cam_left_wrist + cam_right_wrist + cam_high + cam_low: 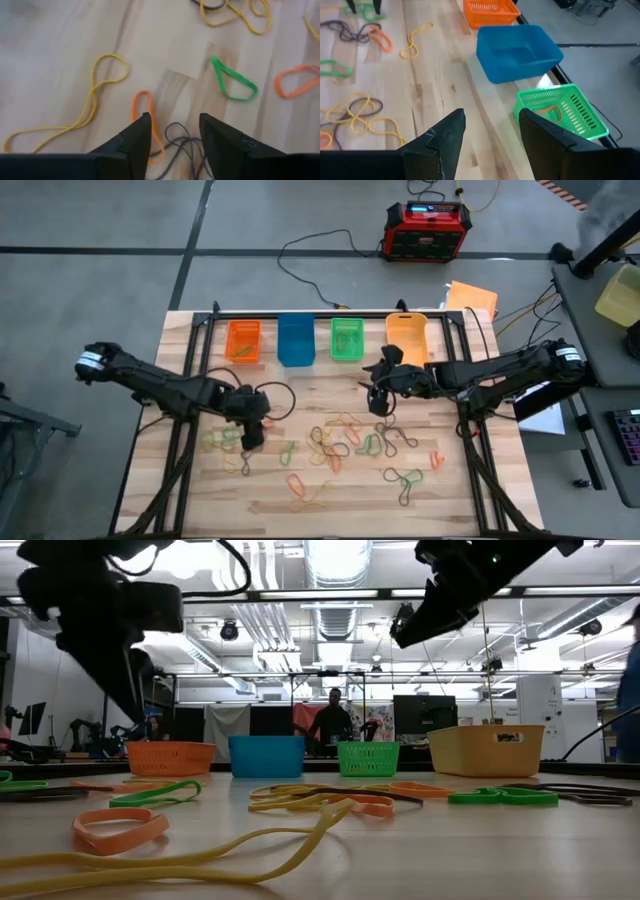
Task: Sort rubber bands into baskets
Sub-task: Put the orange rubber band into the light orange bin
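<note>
Many rubber bands [330, 445] in green, orange, yellow and black lie loose on the wooden table. Along its far edge stand the orange basket [243, 340], blue basket [296, 340], green basket [347, 338] and yellow-orange basket [406, 338]. My left gripper [175, 120] hangs open above the bands at the table's left. A dark band [177, 142] lies below the gap between its fingers, and an orange band [144, 100] lies beside one finger. My right gripper [491, 117] is open and empty, raised near the green and yellow-orange baskets. An orange band [551, 111] lies inside the green basket [560, 112].
A red-and-black box [427, 230] with cables sits on the floor beyond the table. Black cables [275, 395] loop over the table by the left arm. Bare wood lies between the baskets and the bands. A person [333, 720] stands far behind the table.
</note>
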`<state>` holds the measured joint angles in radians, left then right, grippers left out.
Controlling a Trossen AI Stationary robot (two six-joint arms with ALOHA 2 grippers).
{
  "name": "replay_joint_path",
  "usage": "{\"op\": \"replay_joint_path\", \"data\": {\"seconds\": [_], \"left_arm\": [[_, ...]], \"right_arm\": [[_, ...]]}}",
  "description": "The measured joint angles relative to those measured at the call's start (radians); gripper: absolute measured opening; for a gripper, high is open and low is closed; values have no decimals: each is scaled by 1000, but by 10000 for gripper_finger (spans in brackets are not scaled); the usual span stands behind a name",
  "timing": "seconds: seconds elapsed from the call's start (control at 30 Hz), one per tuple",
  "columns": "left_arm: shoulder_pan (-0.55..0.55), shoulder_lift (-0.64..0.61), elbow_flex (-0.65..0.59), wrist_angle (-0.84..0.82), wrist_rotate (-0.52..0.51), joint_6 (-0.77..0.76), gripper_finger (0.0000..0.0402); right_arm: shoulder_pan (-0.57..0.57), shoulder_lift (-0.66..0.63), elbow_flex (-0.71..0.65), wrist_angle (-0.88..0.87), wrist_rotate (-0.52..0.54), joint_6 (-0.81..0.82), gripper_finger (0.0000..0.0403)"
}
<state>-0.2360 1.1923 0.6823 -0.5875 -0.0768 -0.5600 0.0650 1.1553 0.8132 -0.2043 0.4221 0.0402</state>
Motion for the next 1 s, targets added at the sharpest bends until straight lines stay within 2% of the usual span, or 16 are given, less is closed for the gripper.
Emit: {"op": "replay_joint_path", "data": {"seconds": [0.1,0.27,0.73,0.87,1.0], "left_arm": [[-25,0,-48,25,-47,-9,165],[-32,0,-143,166,-94,-76,165],[-32,4,-281,367,-100,-109,153],[-34,68,-281,419,-114,-108,153],[-44,172,-231,388,-144,-96,153]], "right_arm": [[0,0,-15,3,0,12,185],[0,0,-22,18,0,19,185],[0,0,-22,56,-1,3,185],[0,0,-23,55,-1,3,185],[0,0,-23,54,-1,2,185]]}}
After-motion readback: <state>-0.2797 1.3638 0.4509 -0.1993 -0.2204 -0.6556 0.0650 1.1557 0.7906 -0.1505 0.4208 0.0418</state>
